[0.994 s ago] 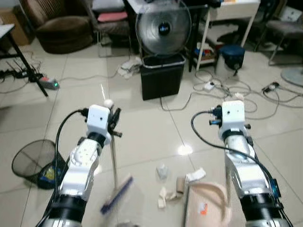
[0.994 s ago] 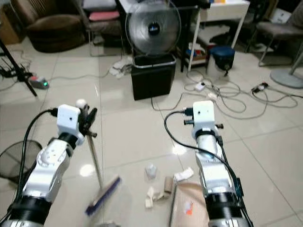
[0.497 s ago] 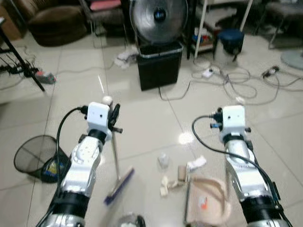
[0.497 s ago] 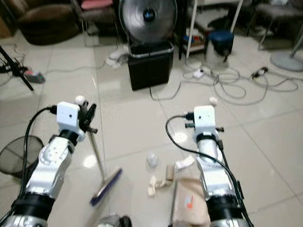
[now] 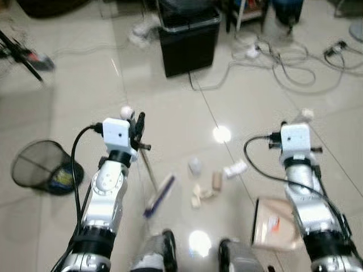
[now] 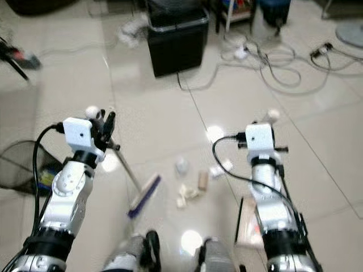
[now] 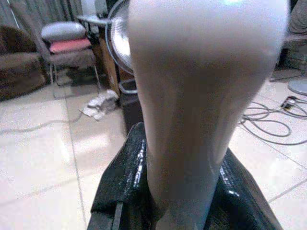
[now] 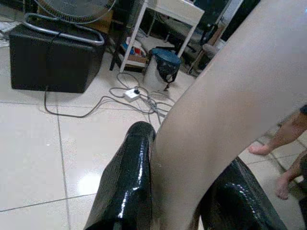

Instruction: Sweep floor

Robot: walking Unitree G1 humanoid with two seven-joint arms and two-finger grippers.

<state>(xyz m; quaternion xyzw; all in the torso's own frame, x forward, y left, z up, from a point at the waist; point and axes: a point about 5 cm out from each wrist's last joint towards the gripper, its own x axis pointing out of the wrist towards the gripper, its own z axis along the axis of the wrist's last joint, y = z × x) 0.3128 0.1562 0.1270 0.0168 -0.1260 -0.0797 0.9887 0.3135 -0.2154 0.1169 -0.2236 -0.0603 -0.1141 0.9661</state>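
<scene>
Sweeping step in progress, judged from the layout. Far left of the left gripper [image 5: 138,131], well apart: a tipped black wire-mesh waste basket [image 5: 35,165], something blue and yellow at its bottom end.

Left gripper is clamped on the thin pale broom handle [image 5: 148,173]; the left wrist view shows both black fingers [image 7: 120,187] pressed against the pale shaft. The handle slants down and toward the right arm from the grip, so the flat broom head with blue-purple bristles [image 5: 160,195] sits on the glossy beige floor tiles [image 5: 170,124] below the gripper. Probably angled that way to push litter toward the pan.

Just beyond the broom head: a small cluster of crumpled white paper scraps and a brown cardboard tube [image 5: 211,178], near but apparently not touching the bristles.

Right gripper [image 5: 305,115] pinches the pale upright dustpan handle [image 8: 216,120], fingers hard against it. The tan dustpan tray [image 5: 276,232] lies on the floor below that gripper, open side facing the litter, presumably as the catch point.

Ahead of both grippers, well apart: black rectangular bin [image 5: 188,37] and loose white cables [image 5: 283,62].

Risk: scraps scattering past the tray.
</scene>
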